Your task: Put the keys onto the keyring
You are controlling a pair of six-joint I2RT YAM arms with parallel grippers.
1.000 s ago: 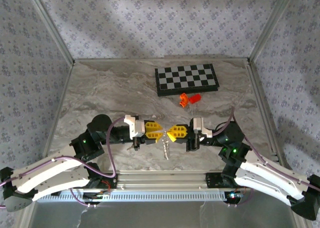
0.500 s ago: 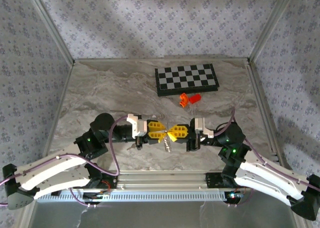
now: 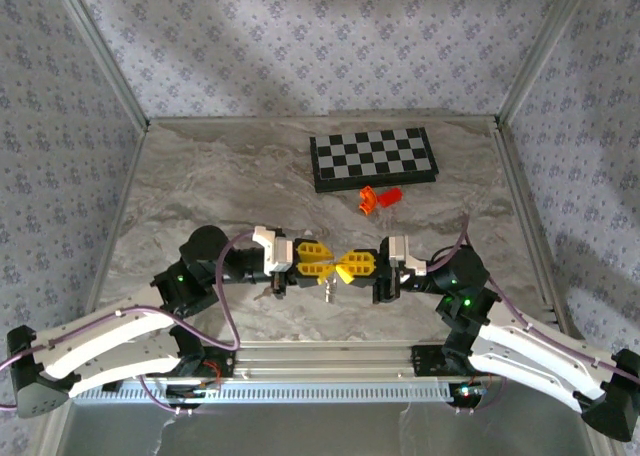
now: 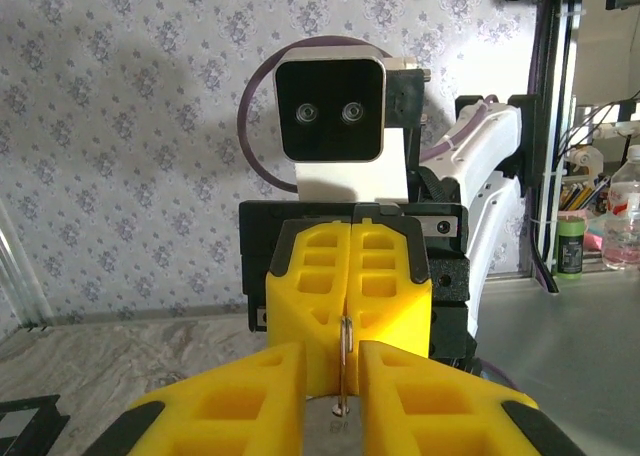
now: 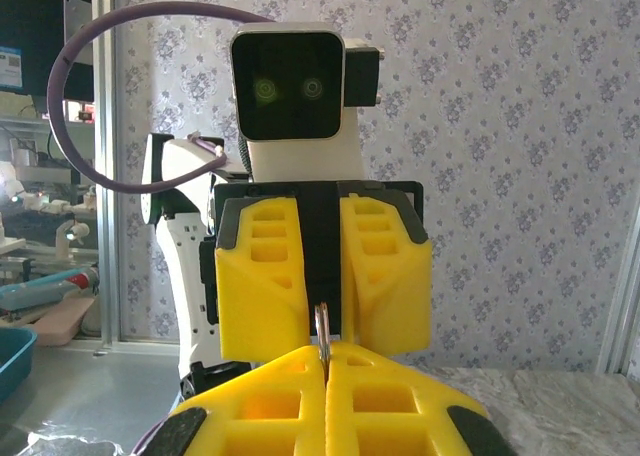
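Movement belongs to the left claw: it has crept in toward the right claw, so the yellow tips now nearly meet above the near part of the table. The silvery chain dangling between them shows shorter than a second ago. The right claw is clenched on the keyring, seen edge-on at its seam. The left fingers stand a narrow gap apart round that same thin loop; whether they pinch it I cannot tell. No key can be made out at the ring, so threading looks unfinished.
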